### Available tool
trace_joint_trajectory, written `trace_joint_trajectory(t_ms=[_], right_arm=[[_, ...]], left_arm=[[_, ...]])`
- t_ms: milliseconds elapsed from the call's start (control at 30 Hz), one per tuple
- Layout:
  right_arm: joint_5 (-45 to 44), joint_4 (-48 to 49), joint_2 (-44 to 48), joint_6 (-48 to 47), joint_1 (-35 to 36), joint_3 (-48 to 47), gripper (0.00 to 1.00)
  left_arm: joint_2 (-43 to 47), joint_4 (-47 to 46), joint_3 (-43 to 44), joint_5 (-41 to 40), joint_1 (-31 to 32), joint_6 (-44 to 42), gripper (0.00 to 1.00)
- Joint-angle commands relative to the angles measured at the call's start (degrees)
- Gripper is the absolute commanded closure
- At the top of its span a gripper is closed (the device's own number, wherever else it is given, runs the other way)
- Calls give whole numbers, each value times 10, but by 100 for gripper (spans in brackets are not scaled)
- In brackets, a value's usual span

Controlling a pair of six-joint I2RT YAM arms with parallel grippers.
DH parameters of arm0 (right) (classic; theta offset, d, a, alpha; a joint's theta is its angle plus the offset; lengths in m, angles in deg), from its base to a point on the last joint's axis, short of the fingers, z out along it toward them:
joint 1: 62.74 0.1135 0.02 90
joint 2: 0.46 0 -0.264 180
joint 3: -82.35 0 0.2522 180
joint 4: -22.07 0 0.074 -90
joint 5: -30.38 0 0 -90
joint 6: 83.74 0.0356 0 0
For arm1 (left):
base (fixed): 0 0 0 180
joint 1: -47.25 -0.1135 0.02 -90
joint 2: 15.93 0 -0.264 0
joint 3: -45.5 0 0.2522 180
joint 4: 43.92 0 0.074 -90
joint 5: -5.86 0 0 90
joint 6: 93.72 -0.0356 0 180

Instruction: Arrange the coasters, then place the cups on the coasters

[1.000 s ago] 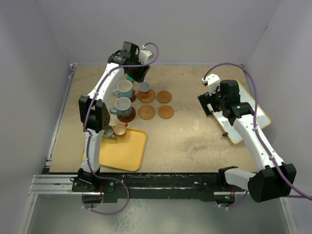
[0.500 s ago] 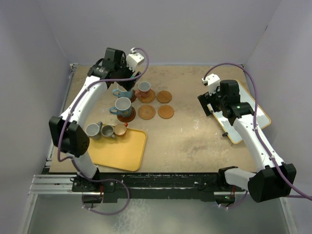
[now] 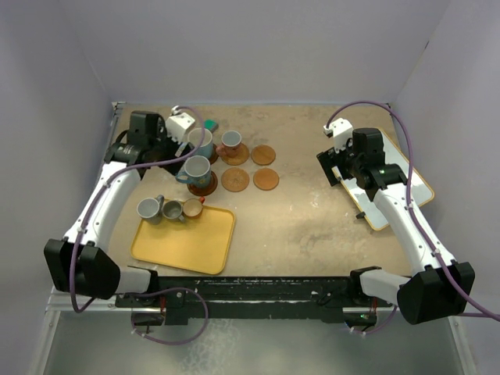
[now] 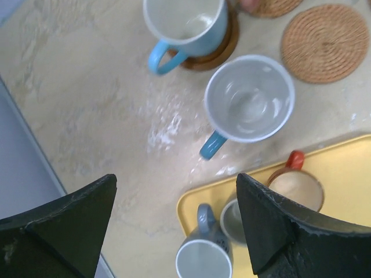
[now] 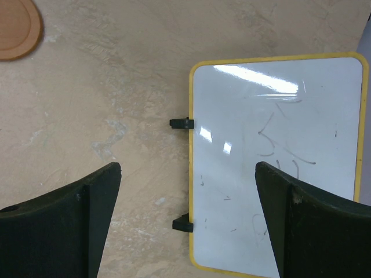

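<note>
The beige tabletop (image 3: 312, 211) is being shared by three bare coasters (image 3: 235, 179) and a yellow tray (image 3: 203, 246) crowded with three small mugs (image 3: 173, 209). The left gripper (image 4: 174, 197) and right gripper (image 5: 188, 174) are being held spread, empty. Packed neighbours risk being toppled during pinching.

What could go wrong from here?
Three small mugs crowd the tray's far edge; the left fingers closing on one could tip its neighbours. The left arm also hangs close beside the blue mugs, so a swing could knock them off their coasters.
</note>
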State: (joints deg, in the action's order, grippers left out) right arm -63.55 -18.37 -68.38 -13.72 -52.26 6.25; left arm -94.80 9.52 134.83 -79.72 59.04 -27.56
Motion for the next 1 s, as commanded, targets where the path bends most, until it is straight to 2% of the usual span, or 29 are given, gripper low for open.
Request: trace_joint_trajectory(t_ms=[0,167,333,500,667,967], right_arm=[[1,7,9,-6,-1,-5,0],[2,7,11,-6,-1,-5,0],[6,5,11,-5,-1,-5,0],[8,4,11,-5,-1,-6,0],[7,5,17,-5,-1,-5,0],[9,4,12,-7,-1,-5,0]], left_arm=[[52,0,-48,24,-69,-14,20],[78,36,-89,64,-166,-25,23],[85,70,-126,97,-230,-64,28],[81,72,-148,100,-235,-122,31],[30,92,-143,94,-235,-129,39],[14,100,-162,87,-235,-131,49]])
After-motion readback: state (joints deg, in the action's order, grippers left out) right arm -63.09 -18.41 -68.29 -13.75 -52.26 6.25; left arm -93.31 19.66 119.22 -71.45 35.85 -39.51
